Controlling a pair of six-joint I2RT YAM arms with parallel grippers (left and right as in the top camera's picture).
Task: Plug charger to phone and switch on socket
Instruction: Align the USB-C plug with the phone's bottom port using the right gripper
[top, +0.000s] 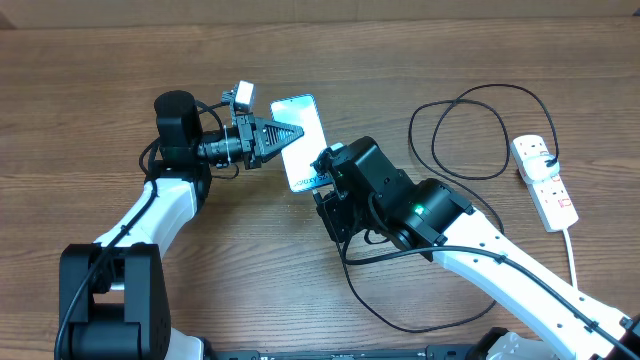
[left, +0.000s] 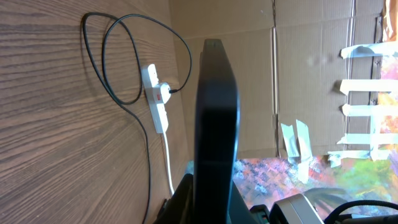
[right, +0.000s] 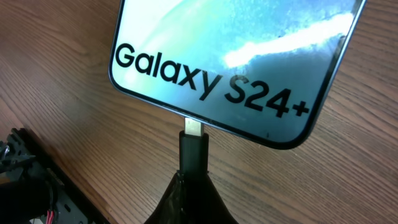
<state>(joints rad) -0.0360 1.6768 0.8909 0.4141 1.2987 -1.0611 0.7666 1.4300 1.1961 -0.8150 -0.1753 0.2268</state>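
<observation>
Two tight grips: your left fingers (top: 285, 133) pinch the phone (right: 236, 50), right fingers (right: 194, 199) pinch the plug (right: 193, 151), so push straight.

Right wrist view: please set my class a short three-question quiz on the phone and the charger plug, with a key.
1. True or false: the slim, dark-framed smartphone with the blue-white screen lies screen down.
2. Choose one. The right gripper is: A, open and empty; B, shut on the small black charger plug; C, shut on the smartphone.
3. Short answer: is the plug's silver metal tip fully inside the smartphone's edge?

Key: 1 false, since the "Galaxy S24+" screen faces up; 2 B; 3 no, some metal shows outside the edge.
</observation>
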